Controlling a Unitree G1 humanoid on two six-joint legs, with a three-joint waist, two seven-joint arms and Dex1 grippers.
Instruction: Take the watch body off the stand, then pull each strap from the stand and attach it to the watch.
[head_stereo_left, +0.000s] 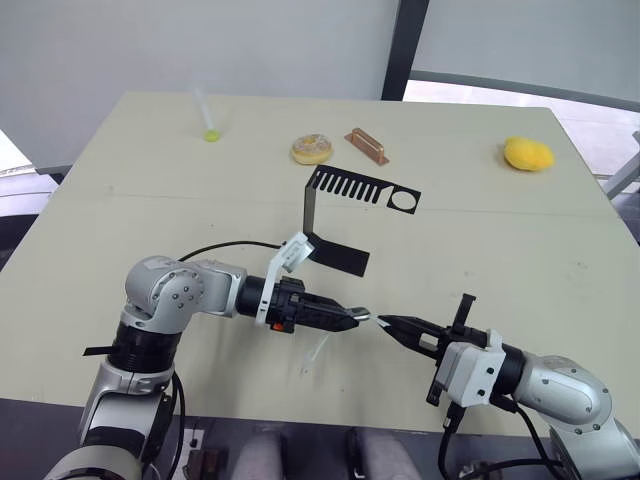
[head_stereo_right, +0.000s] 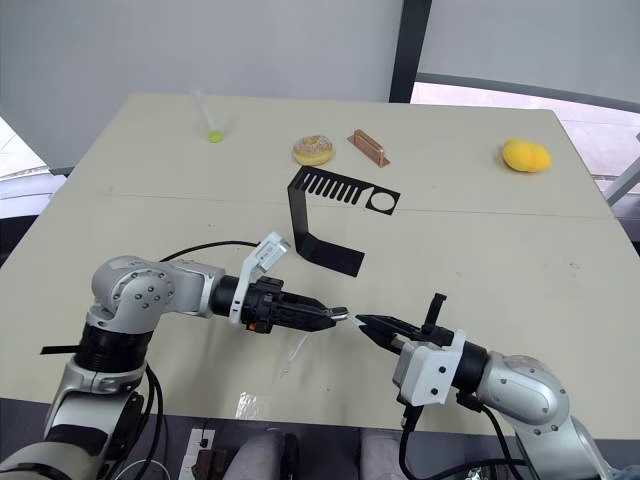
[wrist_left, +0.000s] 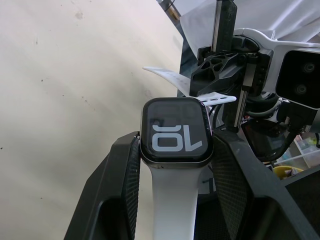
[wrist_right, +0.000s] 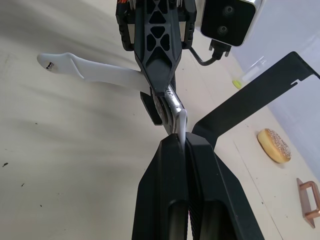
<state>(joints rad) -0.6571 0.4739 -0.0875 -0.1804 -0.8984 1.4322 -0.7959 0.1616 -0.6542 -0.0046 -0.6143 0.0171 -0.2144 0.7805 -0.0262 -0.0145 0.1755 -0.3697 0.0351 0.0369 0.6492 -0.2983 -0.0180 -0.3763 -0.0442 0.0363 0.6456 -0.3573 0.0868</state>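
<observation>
White strap (wrist_right: 181, 121) pinched in the closed right gripper (wrist_right: 183, 142); left gripper (wrist_left: 175, 165) clamps the watch body (wrist_left: 176, 131).

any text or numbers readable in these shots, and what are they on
"10" in white digits on the black screen of the watch body, seen upside down in the left wrist view, where the left gripper holds it.
No other text, label or brand can be read on the stand, the straps or anything else on the table.
</observation>
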